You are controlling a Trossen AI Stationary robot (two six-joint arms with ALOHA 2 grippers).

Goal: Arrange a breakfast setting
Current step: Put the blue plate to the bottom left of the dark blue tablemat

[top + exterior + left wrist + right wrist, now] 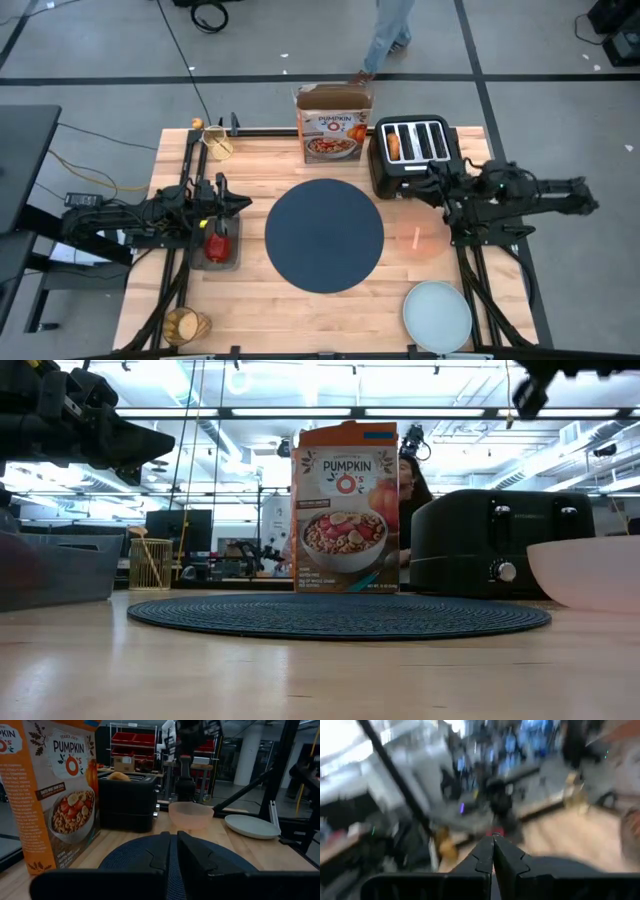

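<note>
You are keeping the placemat [324,235] bare at the table's centre — room for the setting. Relative to it, the bowl [423,240] is sitting just right, the plate [437,316] lower right, the apple [217,243] left in a grey tray [232,258]. A short pale mark is showing in the bowl, long axis up-down. Both the left gripper [240,205] and right gripper [436,181] are pinching shut, holding nothing.

Right wrist view motion-blurred; cereal box [590,572] cut off at edge.
</note>
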